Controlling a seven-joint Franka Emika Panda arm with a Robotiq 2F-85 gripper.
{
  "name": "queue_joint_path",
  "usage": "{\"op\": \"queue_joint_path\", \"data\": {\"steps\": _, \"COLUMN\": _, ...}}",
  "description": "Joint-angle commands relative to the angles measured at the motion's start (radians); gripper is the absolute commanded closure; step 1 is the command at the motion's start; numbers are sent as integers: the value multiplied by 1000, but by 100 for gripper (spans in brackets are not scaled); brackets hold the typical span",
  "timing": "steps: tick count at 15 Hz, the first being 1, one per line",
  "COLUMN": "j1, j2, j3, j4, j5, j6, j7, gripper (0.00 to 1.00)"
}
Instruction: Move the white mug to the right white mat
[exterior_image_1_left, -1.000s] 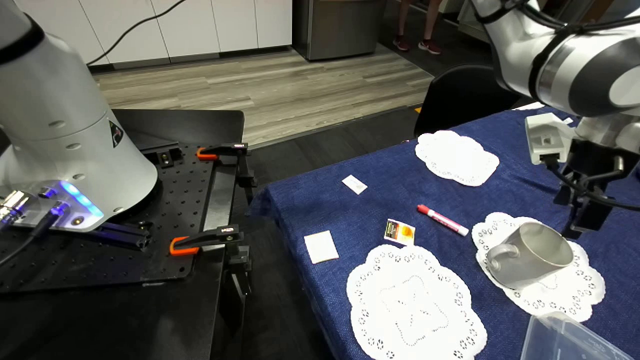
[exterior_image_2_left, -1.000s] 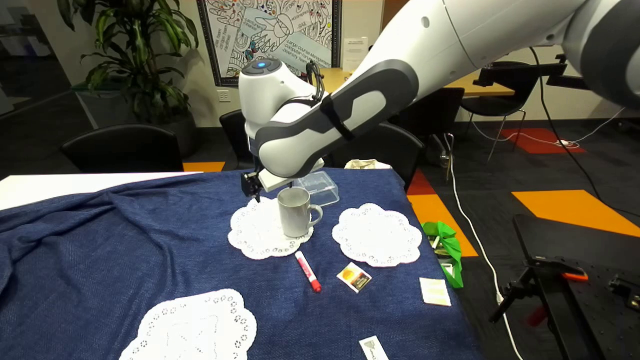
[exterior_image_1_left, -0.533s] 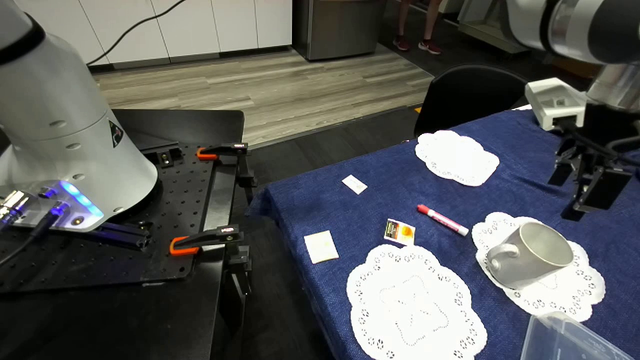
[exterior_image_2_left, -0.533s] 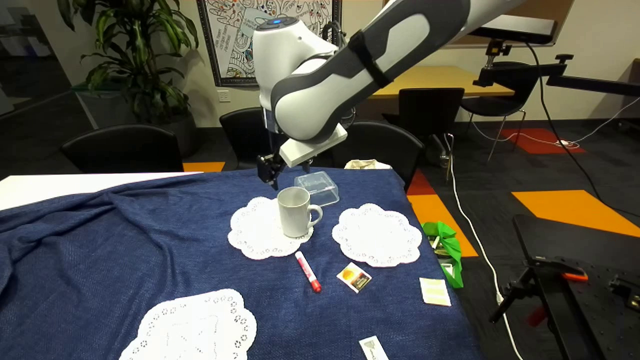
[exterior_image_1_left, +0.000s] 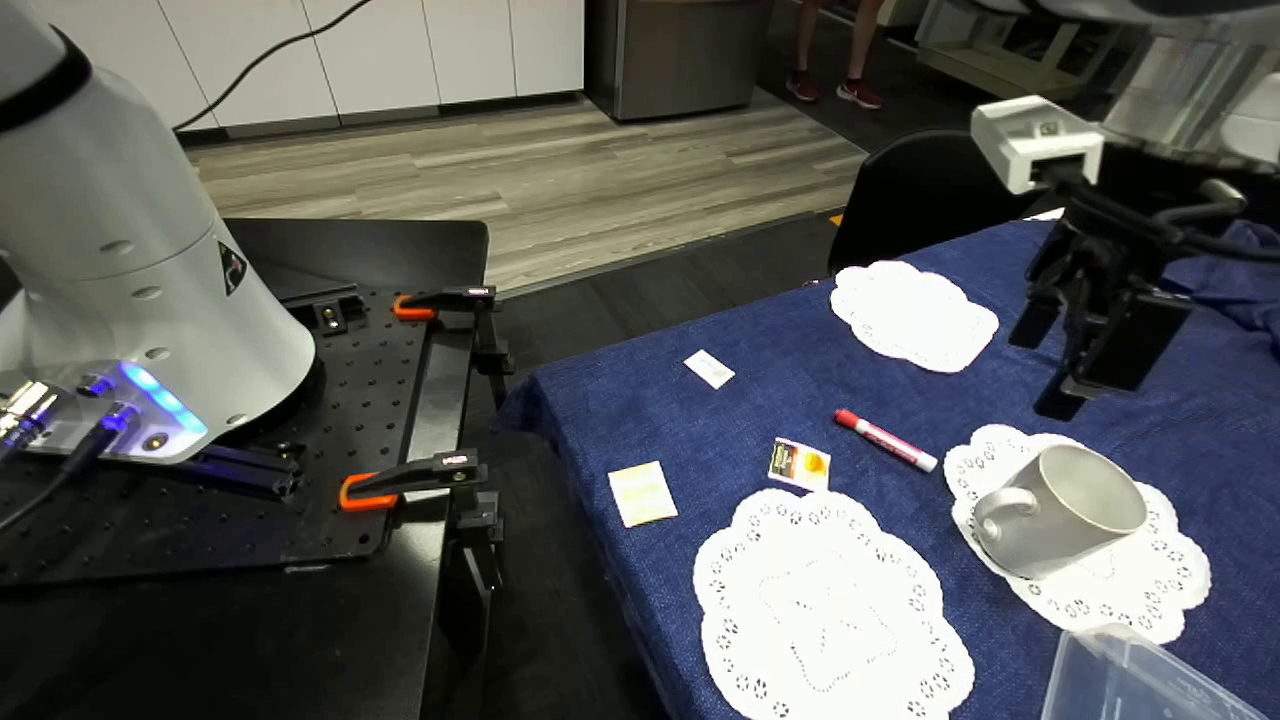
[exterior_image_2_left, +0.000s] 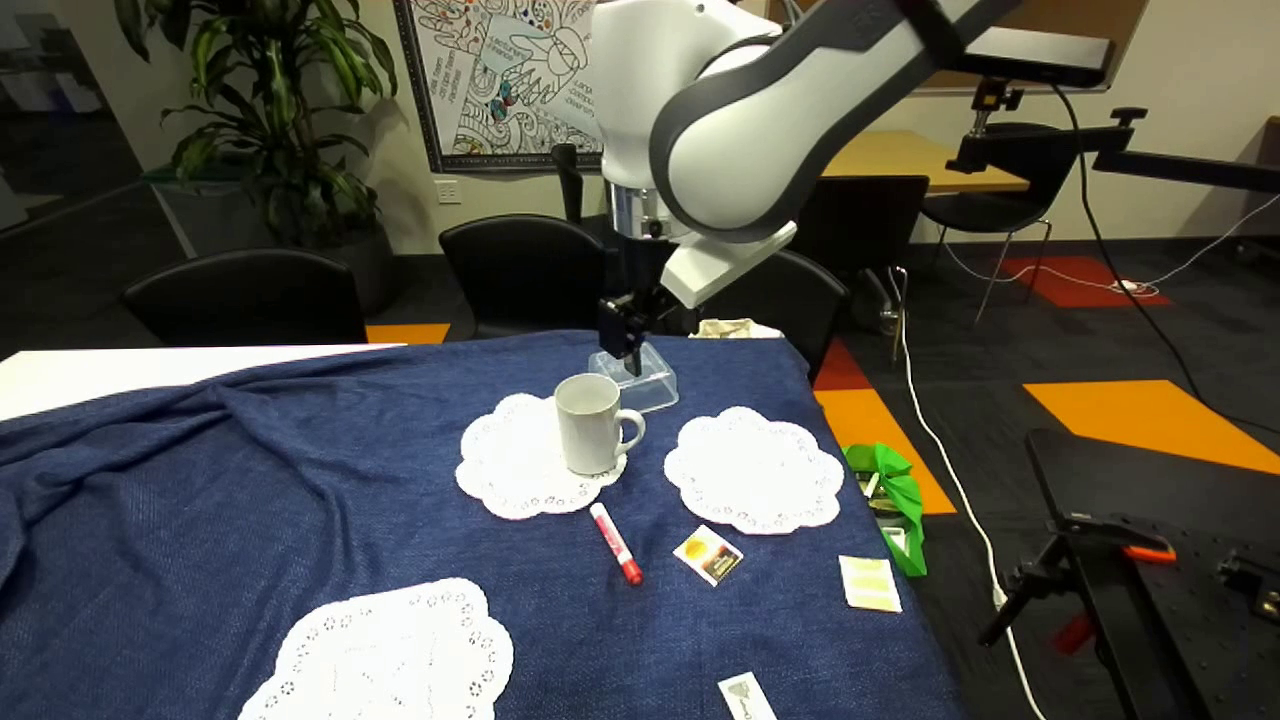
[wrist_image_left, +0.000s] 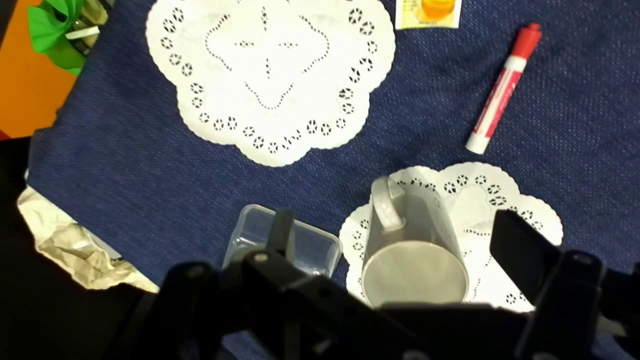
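Note:
The white mug (exterior_image_1_left: 1060, 510) (exterior_image_2_left: 588, 425) stands upright on a round white lace doily (exterior_image_1_left: 1140, 590) (exterior_image_2_left: 510, 465), off-centre near its edge. Its twin doily (exterior_image_1_left: 830, 610) (exterior_image_2_left: 755, 470), the one on the right in an exterior view, is bare; I take it as the right white mat. It also shows at the top of the wrist view (wrist_image_left: 270, 60). My gripper (exterior_image_1_left: 1042, 372) (exterior_image_2_left: 655, 340) is open and empty, held above table height and apart from the mug. In the wrist view the mug (wrist_image_left: 415, 270) appears between the spread fingers (wrist_image_left: 392, 225), handle pointing up the picture.
A clear plastic box (exterior_image_1_left: 1130, 680) (exterior_image_2_left: 655, 390) stands beside the mug's doily. A red marker (exterior_image_1_left: 885, 440), a tea packet (exterior_image_1_left: 800, 465), a pale square packet (exterior_image_1_left: 642, 493) and a small white packet (exterior_image_1_left: 709, 369) lie on the blue cloth. Another white lobed piece (exterior_image_2_left: 385, 660) lies apart.
My gripper has risen from low beside the mug and shifted toward the robot base's side and the clear box. It stays open. The mug and doilies have not moved.

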Motion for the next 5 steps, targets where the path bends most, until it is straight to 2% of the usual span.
{"op": "queue_joint_path", "data": {"steps": 1, "j1": -11, "j2": -32, "j3": 11, "j4": -40, "j5": -15, "j6": -2, "j7": 3, "gripper": 0}}
{"op": "queue_joint_path", "data": {"steps": 5, "j1": -13, "j2": -99, "j3": 14, "j4": -122, "j5": -29, "j6": -2, "j7": 3, "gripper": 0}}
